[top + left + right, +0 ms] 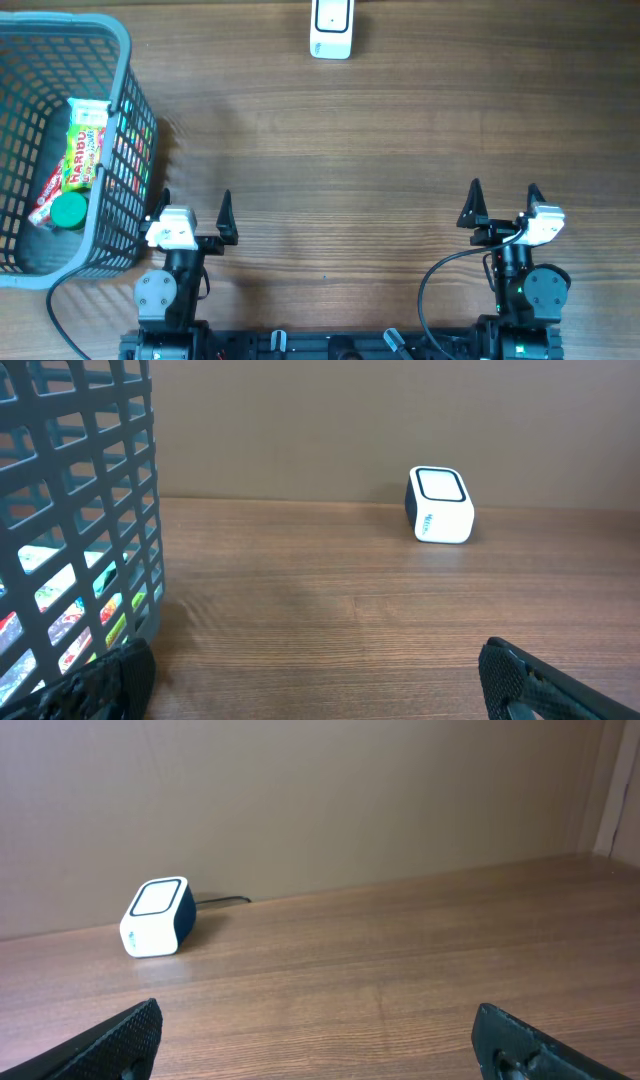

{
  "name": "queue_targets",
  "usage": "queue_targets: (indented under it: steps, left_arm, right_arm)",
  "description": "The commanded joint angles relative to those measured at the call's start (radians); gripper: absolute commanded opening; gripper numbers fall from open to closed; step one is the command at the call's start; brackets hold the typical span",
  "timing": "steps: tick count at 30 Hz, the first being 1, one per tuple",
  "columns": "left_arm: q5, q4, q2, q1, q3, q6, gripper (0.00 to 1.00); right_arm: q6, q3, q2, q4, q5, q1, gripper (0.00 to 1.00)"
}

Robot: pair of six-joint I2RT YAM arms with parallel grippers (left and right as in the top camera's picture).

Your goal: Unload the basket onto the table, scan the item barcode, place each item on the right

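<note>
By the look of it, nothing had begun: the left pincer (pixel 195 200) and right pincer (pixel 504 190) both stood spread and empty. The Haribo packet (pixel 85 150) lay in the basket (pixel 122 60) just left of the left pincer. The scanner (pixel 331 30) sat well ahead, between both, unused.

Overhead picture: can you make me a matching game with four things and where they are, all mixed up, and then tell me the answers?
Things:
1. scanner
2. sweets packet
3. basket
4. right gripper

Places:
A. on the left side of the table
B. near edge on the right, open and holding nothing
C. far edge, about the middle
D. inside the basket

Right pairs: 1-C, 2-D, 3-A, 4-B.
</note>
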Motion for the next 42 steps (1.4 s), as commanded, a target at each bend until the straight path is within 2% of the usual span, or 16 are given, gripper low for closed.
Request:
queue_targets:
  steps: [1, 31, 34, 38, 42]
  left_arm:
    - [-0.010, 0.003, -0.005, 0.009, -0.010, -0.009, 1.00]
    - [-0.010, 0.012, -0.005, 0.009, -0.010, -0.009, 1.00]
    - [0.125, 0.049, -0.005, 0.009, -0.010, -0.009, 1.00]
    - [0.292, 0.026, -0.005, 0.009, 0.005, -0.010, 1.00]
    - [0.299, -0.085, 0.048, 0.009, 0.141, -0.009, 1.00]
  right_arm:
    - [-0.011, -0.001, -0.007, 0.003, 0.009, 0.004, 1.00]
    - [-0.012, -0.001, -0.007, 0.003, 0.009, 0.004, 1.00]
    - [-0.011, -0.001, -0.007, 0.003, 0.009, 0.004, 1.00]
    - [-0.011, -0.001, -0.007, 0.003, 0.009, 0.004, 1.00]
    - [-0.011, -0.001, -0.007, 0.003, 0.009, 0.004, 1.00]
